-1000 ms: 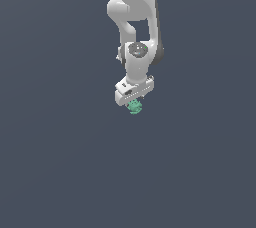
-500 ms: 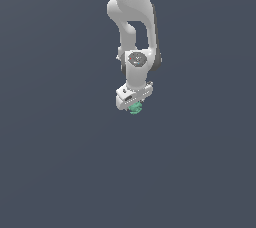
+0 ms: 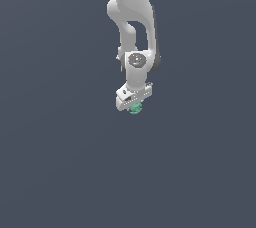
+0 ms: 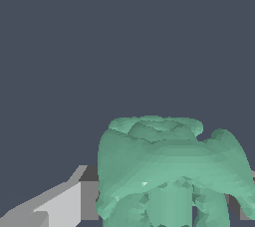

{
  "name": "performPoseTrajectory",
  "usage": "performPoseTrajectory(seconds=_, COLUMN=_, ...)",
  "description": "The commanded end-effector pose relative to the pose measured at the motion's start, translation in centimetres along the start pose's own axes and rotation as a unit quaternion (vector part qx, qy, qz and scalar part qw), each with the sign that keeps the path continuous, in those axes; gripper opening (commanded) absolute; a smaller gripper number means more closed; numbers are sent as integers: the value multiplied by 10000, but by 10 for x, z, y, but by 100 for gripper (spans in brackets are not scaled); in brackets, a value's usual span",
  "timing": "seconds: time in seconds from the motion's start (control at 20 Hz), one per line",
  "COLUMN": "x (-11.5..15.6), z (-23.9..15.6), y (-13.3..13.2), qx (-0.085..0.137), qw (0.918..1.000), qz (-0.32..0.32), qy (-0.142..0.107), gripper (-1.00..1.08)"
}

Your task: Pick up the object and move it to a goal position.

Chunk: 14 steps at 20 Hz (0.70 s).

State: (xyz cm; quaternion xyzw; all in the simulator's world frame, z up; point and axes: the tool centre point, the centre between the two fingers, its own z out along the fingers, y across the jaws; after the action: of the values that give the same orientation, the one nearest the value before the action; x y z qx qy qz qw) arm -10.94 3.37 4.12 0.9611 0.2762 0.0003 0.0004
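**Teal lump held at the fingers, centre of frame**

From my seat I see the white arm (image 3: 133, 17) coming down from the top edge of the exterior view, a little to the exterior view's right of centre. Its wrist joint carries a round grey cap with small red marks. Below that sits the gripper (image 3: 134, 106), its white body tilted so that one end rides higher than the other.

The object (image 3: 134, 109), a small teal-green lumpy thing, pokes out just under the gripper body, touching it, close to the middle of the picture. It is far narrower than the gripper body above it. In the wrist view the object (image 4: 172, 171) fills the lower right of the frame, ridged and rounded, with a light grey finger (image 4: 55, 206) pressed against its side and a sliver of another at the far edge. So I read the fingers as pinching the object between them.

All around is one flat dark blue-grey field; I can make out no edge or bench surface in it.
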Motion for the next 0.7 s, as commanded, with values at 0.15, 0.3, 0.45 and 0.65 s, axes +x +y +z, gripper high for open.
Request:
performPoseTrajectory(seconds=0.15, x=0, z=0, y=0, qx=0, qw=10000, qz=0, qy=0, gripper=-100)
performPoseTrajectory(seconds=0.3, x=0, z=0, y=3, qx=0, qw=10000, qz=0, qy=0, gripper=-100)
performPoseTrajectory(seconds=0.45, x=0, z=-2, y=12, qx=0, qw=10000, qz=0, qy=0, gripper=-100)
performPoseTrajectory(seconds=0.65, x=0, z=-6, y=35, qx=0, qw=10000, qz=0, qy=0, gripper=-100)
